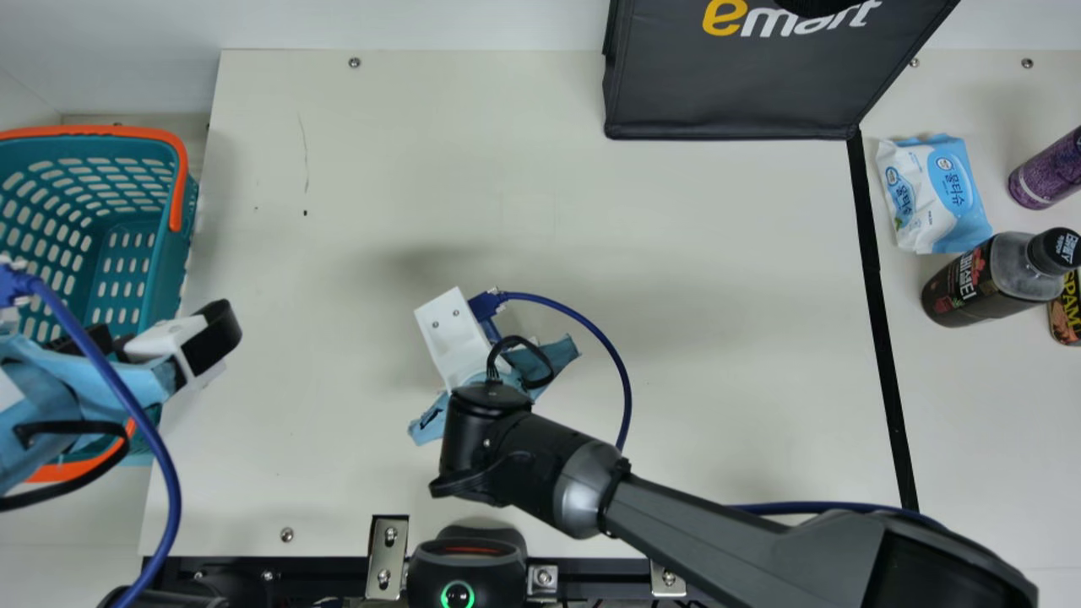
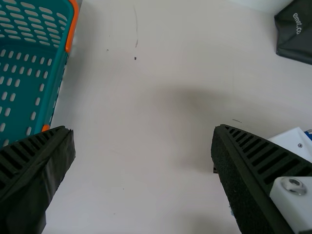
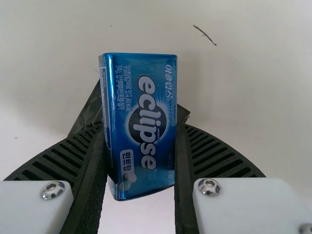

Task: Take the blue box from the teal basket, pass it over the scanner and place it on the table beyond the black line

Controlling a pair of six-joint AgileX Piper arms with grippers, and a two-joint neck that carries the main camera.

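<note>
In the main view my right gripper (image 1: pixel 456 338) is over the table's middle, its fingers hidden under the arm. The right wrist view has the right gripper (image 3: pixel 141 129) shut on the upright-looking blue box (image 3: pixel 146 92), held by its sides. My left gripper (image 1: pixel 160 342) is over the right side of the teal basket (image 1: pixel 173 270); from its wrist, the left gripper (image 2: pixel 144 141) is open with bare table between the fingers, beside the basket (image 2: pixel 56 92). A black device with a green ring, seemingly the scanner (image 1: pixel 467 566), is at the front edge. The black line (image 1: pixel 878 295) crosses the table's right part.
Beyond the line are a wipes pack (image 1: pixel 933 194), a dark bottle (image 1: pixel 971 283), a purple can (image 1: pixel 1043 173) and a partly covered can (image 1: pixel 1066 312). A black bag (image 1: pixel 726 93) is at the back. Blue cables loop beside both arms.
</note>
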